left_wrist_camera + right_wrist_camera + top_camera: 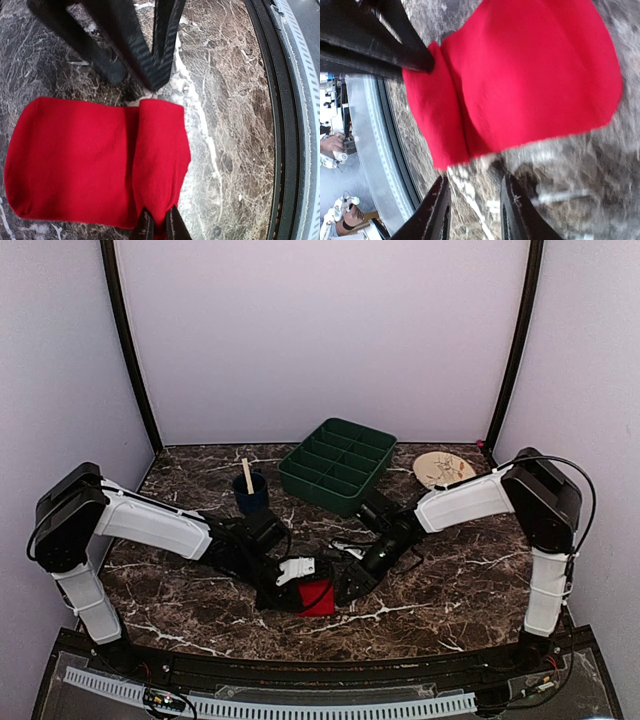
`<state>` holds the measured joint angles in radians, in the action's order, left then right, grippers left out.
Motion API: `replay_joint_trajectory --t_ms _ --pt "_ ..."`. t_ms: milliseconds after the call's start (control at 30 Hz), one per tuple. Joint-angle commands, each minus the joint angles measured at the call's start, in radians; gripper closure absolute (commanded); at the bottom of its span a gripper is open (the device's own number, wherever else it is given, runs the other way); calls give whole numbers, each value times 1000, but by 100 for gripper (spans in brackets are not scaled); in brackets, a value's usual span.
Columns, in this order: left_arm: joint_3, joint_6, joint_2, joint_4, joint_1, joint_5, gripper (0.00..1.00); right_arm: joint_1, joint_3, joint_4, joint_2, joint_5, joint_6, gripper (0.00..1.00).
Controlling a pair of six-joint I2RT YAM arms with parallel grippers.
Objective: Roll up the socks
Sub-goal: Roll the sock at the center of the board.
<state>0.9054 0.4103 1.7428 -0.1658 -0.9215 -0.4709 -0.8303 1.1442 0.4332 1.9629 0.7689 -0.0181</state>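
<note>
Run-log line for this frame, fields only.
red sock: one end folded over | left fingers: shut on fold | right fingers: open, empty, beside sock

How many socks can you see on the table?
1: the red sock lies front and centre, its folded end pinched by the left end effector; another may be hidden.

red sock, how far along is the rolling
Done: one end of the red sock is folded over once. In hand: the left hand pinches that fold; the right hand is open, off it. Left: most of the sock lies flat, unrolled.
</note>
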Motion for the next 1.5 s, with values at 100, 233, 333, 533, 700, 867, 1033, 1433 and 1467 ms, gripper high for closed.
replay_joint_trajectory --t_ms 100,233,333,533,700,867,1033,1433,1467 --pt "83 -6 60 -193 73 -131 96 9 -116 -163 -129 -84 -67 68" --pt "144 3 104 -286 104 -189 96 6 -180 -237 -202 -171 -73 68" --pt "193 16 151 -363 120 -225 96 -5 -217 -270 -251 -240 -67 68" --pt "259 34 210 -447 134 -261 96 -100 -230 -274 -310 -403 -16 68" --pt "293 45 242 -497 146 -305 96 -192 -217 -274 -324 -524 19 68" --pt "313 47 265 -525 151 -321 96 -258 -208 -290 -327 -599 45 67" --pt "324 47 278 -539 154 -339 96 -298 -165 -266 -286 -628 87 67" --pt "348 54 308 -567 170 -369 96 -340 -72 -229 -192 -649 152 56" --pt "350 55 309 -571 171 -374 96 -343 -70 -230 -188 -647 154 54"
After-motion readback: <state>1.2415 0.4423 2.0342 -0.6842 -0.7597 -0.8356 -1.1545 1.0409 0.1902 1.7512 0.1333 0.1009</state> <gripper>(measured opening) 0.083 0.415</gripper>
